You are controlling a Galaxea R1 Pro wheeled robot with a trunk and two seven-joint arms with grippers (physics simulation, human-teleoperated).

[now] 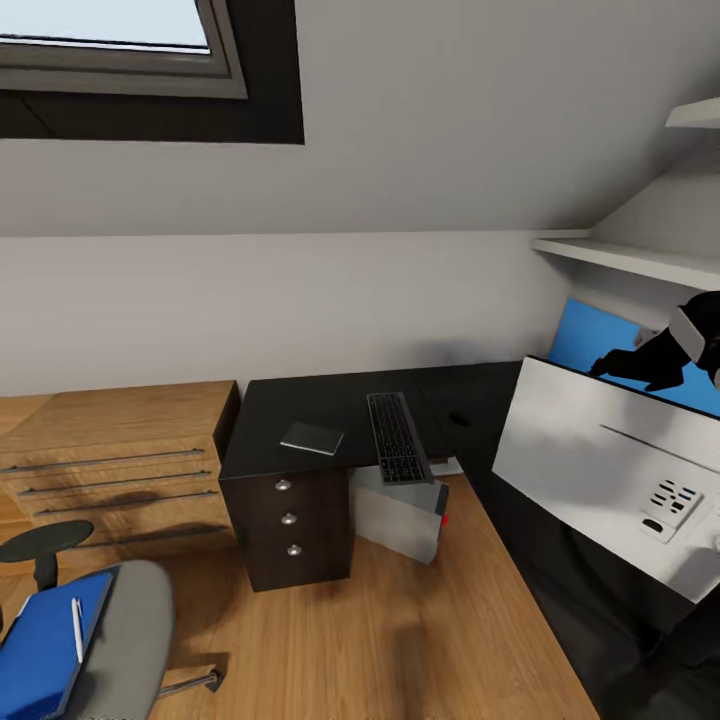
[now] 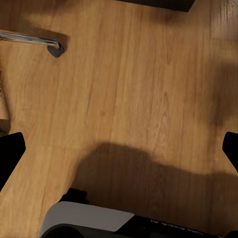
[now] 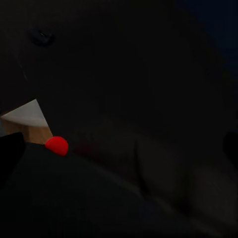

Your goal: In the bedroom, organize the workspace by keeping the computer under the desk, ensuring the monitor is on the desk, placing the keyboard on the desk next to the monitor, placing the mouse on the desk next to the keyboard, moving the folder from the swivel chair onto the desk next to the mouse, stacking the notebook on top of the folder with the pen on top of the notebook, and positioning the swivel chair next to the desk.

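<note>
The black desk [image 1: 300,410] carries the keyboard [image 1: 400,438], the notebook [image 1: 312,437] and the mouse [image 1: 459,419]. Beneath it stands the grey computer [image 1: 398,512] with its red spot. The monitor [image 1: 590,470] fills the right side, its pale back toward me. My right gripper [image 1: 618,366] hovers at the monitor's top edge; its fingertips [image 3: 10,151] sit wide apart, so it is open. At the lower left, the swivel chair [image 1: 135,620] holds the blue folder [image 1: 40,655] with the pen [image 1: 77,628] lying on it. My left gripper [image 2: 119,148] is open over bare wooden floor.
A light wooden drawer unit [image 1: 110,460] stands left of the desk. A large blue panel [image 1: 590,345] leans behind the monitor, under white shelves [image 1: 630,258]. The chair's chrome leg and caster [image 2: 53,47] lie near my left gripper. Open wooden floor [image 1: 400,640] spreads before the desk.
</note>
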